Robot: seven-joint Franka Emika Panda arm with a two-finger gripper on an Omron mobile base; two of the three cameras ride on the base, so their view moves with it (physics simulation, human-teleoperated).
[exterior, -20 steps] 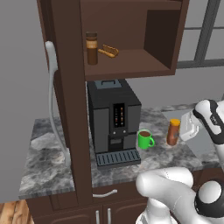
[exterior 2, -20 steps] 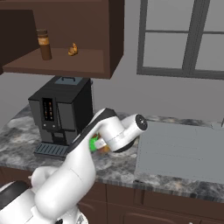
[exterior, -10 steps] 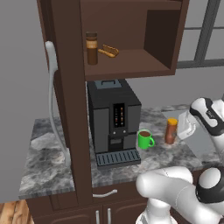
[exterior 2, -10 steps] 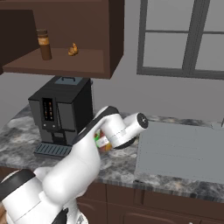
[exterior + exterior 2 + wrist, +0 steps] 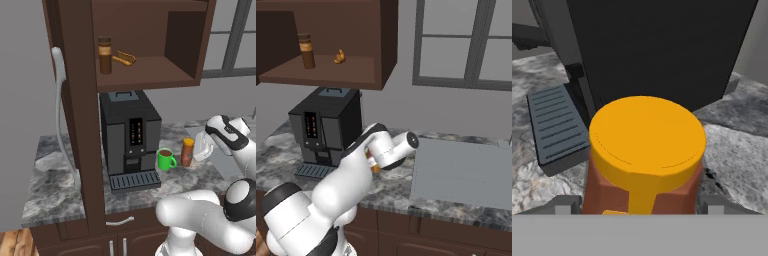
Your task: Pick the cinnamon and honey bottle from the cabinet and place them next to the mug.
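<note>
Honey bottle (image 5: 187,152) was held upright over the marble bench (image 5: 55,175), just beside the green mug (image 5: 165,159), so the first half of the task looked nearly finished. Jaws of the gripper (image 5: 202,148) were closed on either side of the bottle, with no gaps showing at the fingertips (image 5: 567,204) in the hand view; bottle pinched. Judged to be the placing step, with lowering due next. Called for a straight lowering to the bench before letting go, lest the bottle be tipped against the mug. Cinnamon (image 5: 104,55) remained upright on the shelf of the cabinet (image 5: 77,125), near a small tan piece (image 5: 125,58). Coffee machine (image 5: 131,137) sat directly under that shelf. Reach upward would need to clear the shelf edge and the cabinet door with its pale handle (image 5: 61,115).
</note>
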